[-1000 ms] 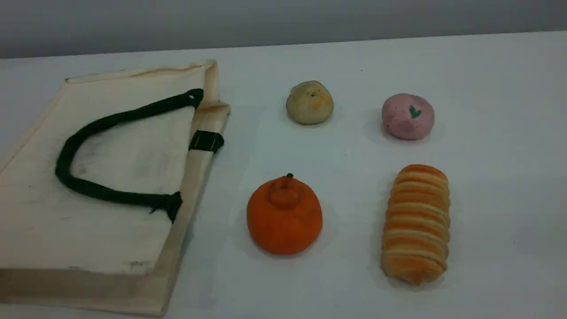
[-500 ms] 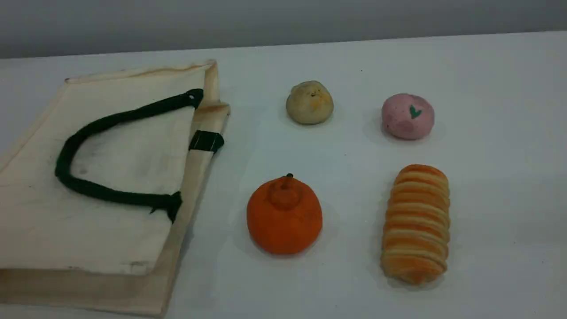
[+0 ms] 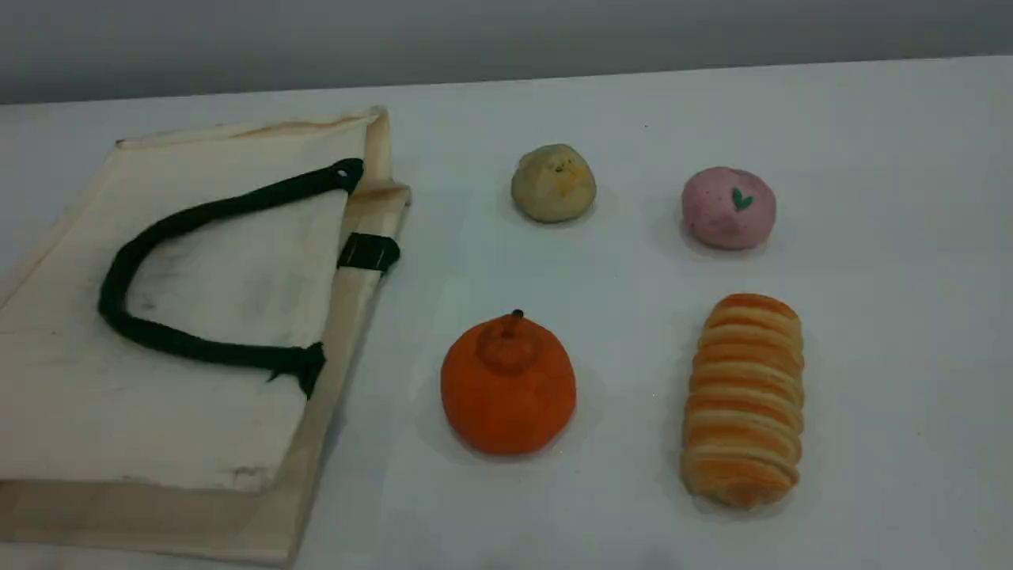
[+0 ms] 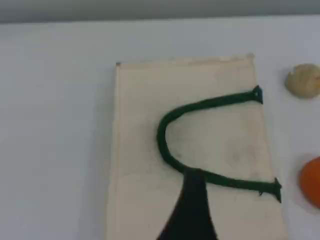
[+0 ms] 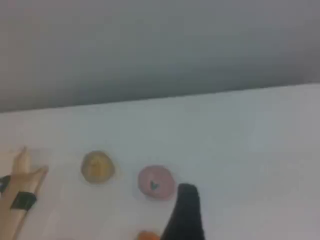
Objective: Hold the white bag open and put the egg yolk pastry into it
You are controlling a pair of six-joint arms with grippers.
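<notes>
The white bag [image 3: 198, 396] lies flat on the left of the table, its mouth facing right and a dark green handle [image 3: 158, 229] resting on top. The egg yolk pastry [image 3: 553, 184] sits to the right of the bag's far corner. Neither arm shows in the scene view. In the left wrist view one dark fingertip [image 4: 192, 200] hangs over the bag [image 4: 200, 140], near the handle [image 4: 165, 130], with the pastry [image 4: 303, 80] at the right edge. The right wrist view shows one dark fingertip [image 5: 186, 210] above the table, holding nothing, with the pastry [image 5: 98, 167] to its left.
A pink ball with a green heart [image 3: 728, 207] sits right of the pastry. An orange fruit-shaped bun [image 3: 508, 385] and a striped bread roll [image 3: 744, 400] lie nearer the front. The table's far edge meets a grey wall.
</notes>
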